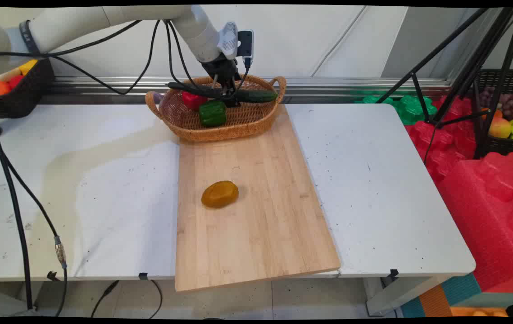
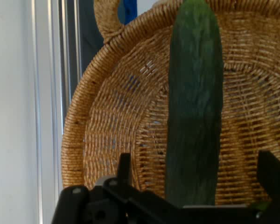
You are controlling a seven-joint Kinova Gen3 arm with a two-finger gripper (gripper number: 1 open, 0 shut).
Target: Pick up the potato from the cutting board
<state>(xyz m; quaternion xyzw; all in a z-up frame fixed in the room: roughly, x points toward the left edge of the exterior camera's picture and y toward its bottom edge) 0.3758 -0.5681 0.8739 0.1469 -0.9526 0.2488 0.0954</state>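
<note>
Main view: the gripper [image 1: 228, 96] is low inside the basket [image 1: 220, 135] at the far end of the board [image 1: 256, 216], right at the middle of the cucumber [image 1: 258, 96]. The cucumber lies lengthways along the basket's back, with one end reaching toward the right handle. A red pepper [image 1: 193, 100] and a green pepper [image 1: 212, 113] sit in the basket just left of and below the gripper. A brown lump [image 1: 220, 194] (perhaps a potato) lies alone near the middle of the board, well apart from the basket. The board rests on the white table [image 1: 373, 180]. From this angle I cannot make out the gap between the fingers.

Hand view: the gripper [image 2: 194, 161] is spread wide, with one finger on each side of the cucumber [image 2: 194, 102]. There is clear basket [image 2: 112, 154] weave between each finger and the green skin, so it straddles the cucumber without pinching it. The cucumber runs straight up the picture from between the fingers. Whether it rests on the weave or on the rim is hard to tell.
</note>
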